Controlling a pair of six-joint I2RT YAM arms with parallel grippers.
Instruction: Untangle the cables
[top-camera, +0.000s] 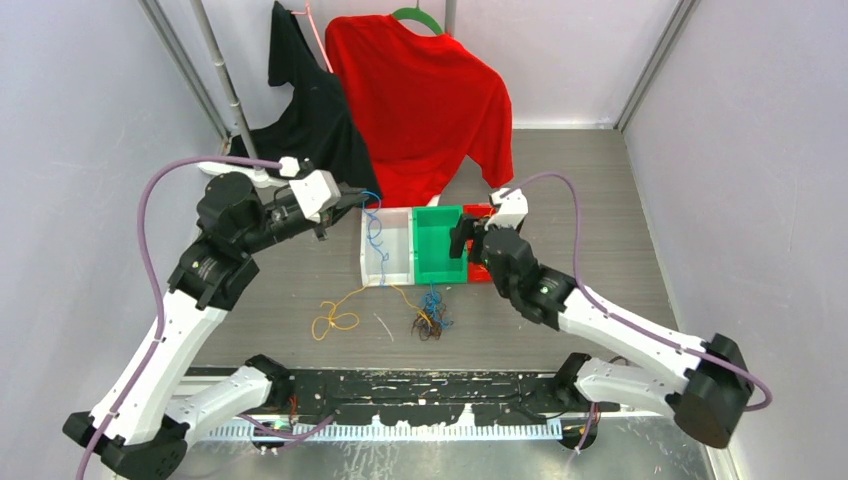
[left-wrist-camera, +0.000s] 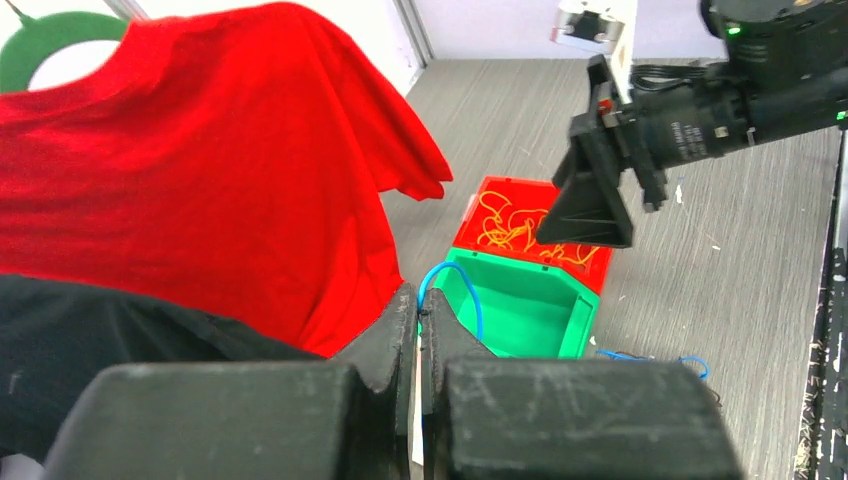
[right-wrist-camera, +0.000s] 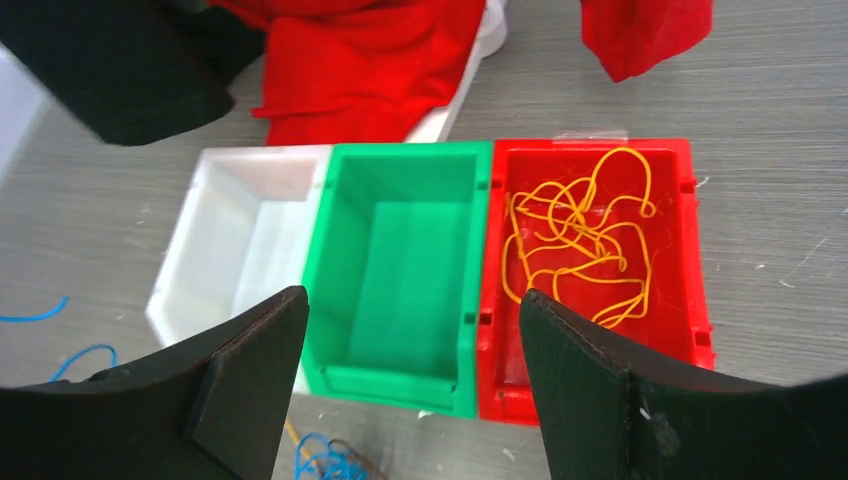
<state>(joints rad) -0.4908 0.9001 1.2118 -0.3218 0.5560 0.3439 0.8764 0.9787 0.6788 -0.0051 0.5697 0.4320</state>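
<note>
Left gripper (left-wrist-camera: 418, 318) pinched shut on a blue cable (left-wrist-camera: 474, 305); right gripper (right-wrist-camera: 410, 300) spread wide, holding nothing.

From the left: the blue cable hangs limp from the closed fingers down over the white bin (top-camera: 398, 262); nearer the arms, an orange-yellow cable (top-camera: 335, 318) lies in loose loops on the table (top-camera: 600, 200); just right of it, a small knot (top-camera: 428, 320) of dark brown, blue and orange strands sits in front of the green bin (top-camera: 440, 275); the red bin (right-wrist-camera: 700, 300) holds an orange-yellow coil (right-wrist-camera: 580, 235); the right gripper hovers above the green and red bins. These strands look light, soft and probably slippery; a fingertip pinch on a free end or outer loop seems best, pulled slowly so the knot does not drag along.
</note>
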